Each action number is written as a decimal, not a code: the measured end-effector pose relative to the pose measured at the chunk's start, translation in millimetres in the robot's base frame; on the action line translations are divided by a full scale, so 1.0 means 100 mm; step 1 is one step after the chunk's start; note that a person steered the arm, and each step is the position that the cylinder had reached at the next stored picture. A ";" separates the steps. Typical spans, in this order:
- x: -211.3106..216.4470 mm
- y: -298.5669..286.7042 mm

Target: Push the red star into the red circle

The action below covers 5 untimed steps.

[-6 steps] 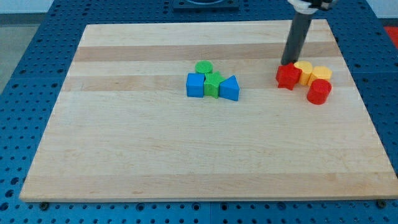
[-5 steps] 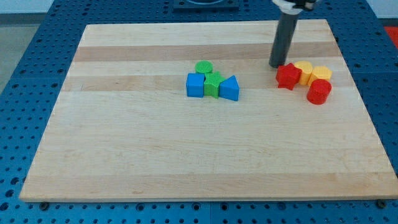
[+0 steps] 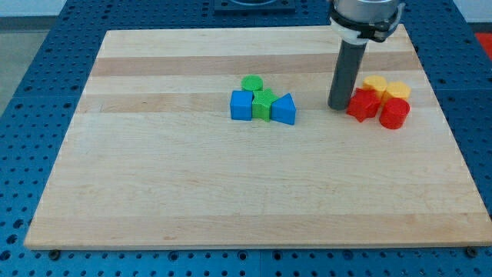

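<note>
The red star (image 3: 363,104) lies at the board's right side, next to the red circle (image 3: 394,114), which sits just to its right and slightly lower; they look close or touching. My tip (image 3: 338,106) rests on the board right against the star's left side. The dark rod rises from it to the view's top.
Two yellow blocks (image 3: 375,84) (image 3: 398,91) sit just above the red pair. Near the board's middle a cluster holds a green circle (image 3: 251,83), a blue cube (image 3: 241,105), a green star (image 3: 264,104) and a blue triangle (image 3: 284,110). The wooden board (image 3: 192,192) lies on a blue pegboard.
My tip moved from behind the star, leftward and toward the viewer, to its left side. The red star shifted right and down, closer to the red circle.
</note>
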State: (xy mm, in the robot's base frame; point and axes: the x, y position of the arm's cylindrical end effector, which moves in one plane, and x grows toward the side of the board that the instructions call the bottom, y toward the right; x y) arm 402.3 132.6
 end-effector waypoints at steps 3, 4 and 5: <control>0.04 0.05; 0.09 0.14; 0.09 0.26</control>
